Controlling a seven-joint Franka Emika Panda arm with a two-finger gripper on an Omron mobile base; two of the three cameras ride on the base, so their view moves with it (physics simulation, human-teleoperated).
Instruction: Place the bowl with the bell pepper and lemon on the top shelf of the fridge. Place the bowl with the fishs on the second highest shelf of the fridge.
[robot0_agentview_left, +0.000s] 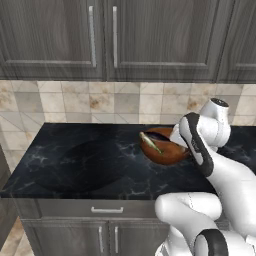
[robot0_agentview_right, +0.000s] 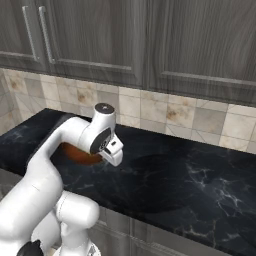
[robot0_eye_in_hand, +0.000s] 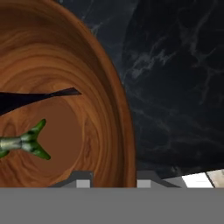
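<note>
Black marbled stone desk (robot0_agentview_left: 75, 165) runs wide across frame, grey wood-grain cabinets (robot0_agentview_left: 100, 37) overhead, beige tile backsplash (robot0_agentview_left: 100, 102) between. Drawer with metal handle (robot0_agentview_left: 106, 210) under desk edge. Round brown wooden bowl (robot0_agentview_left: 162, 147) sits tilted at 3 o'clock of desk, against white arm. Green fish (robot0_eye_in_hand: 24, 142) inside, head cut off at frame edge. End effector (robot0_eye_in_hand: 110, 179) astride bowl rim, one finger each side; tightness of grip — cannot tell. From right base, arm hides most of bowl.

Both base views look forward-down from behind arm, left and right, sharing dark surface (robot0_agentview_left: 75, 165) and wooden bowl (robot0_agentview_left: 162, 150). Hand view sits close inside bowl.
</note>
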